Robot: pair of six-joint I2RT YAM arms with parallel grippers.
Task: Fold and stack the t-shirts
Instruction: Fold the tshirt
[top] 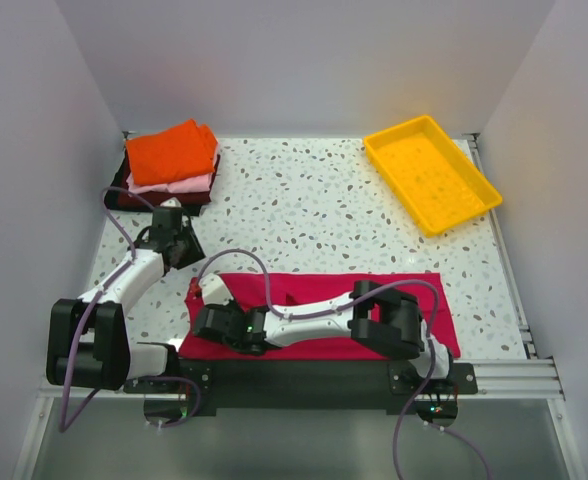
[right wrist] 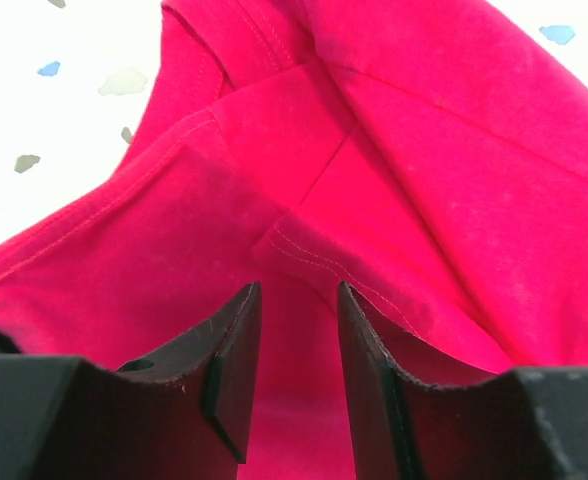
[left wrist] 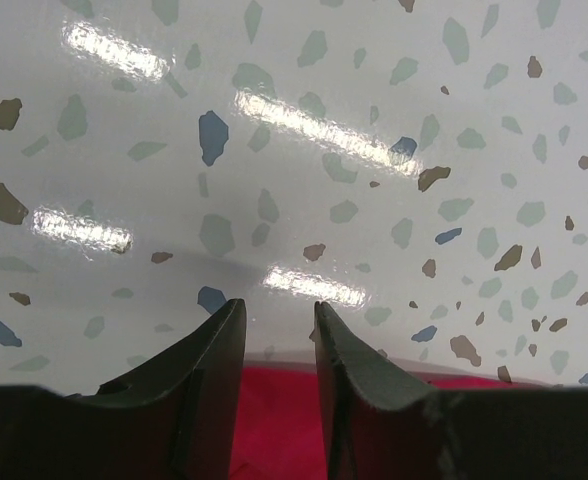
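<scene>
1. The stack of folded t-shirts (top: 171, 165) is seen far to the left of the yellow tray (top: 431, 172). Orange is on top, pale pink is under it, and a dark one is at the bottom. It should not be bumped.
2. The left gripper (top: 171, 228) is also found far left of the tray, a bit nearer the arms than the stack. Its jaws are held a little apart and nothing is pinched at their tips. Only bare table (left wrist: 304, 150) is seen past them.
3. The crimson t-shirt (top: 324, 290) is laid out as a long strip, nearer the arms than the tray and mostly left of it. It is judged to be only partly folded.
4. The right gripper (top: 198, 290) is stretched over the end of the strip farthest from the tray. Its jaws are spread and no cloth is pinched. A seam and a soft fold are seen just under them.
5. For a neat fold, all the layers at that end should be pinched together, close to the seam.
6. The end should then be lifted only a little and carried toward the tray's side, so the edges are lined up.
7. The cloth should be let go only once it is lying flat.
</scene>
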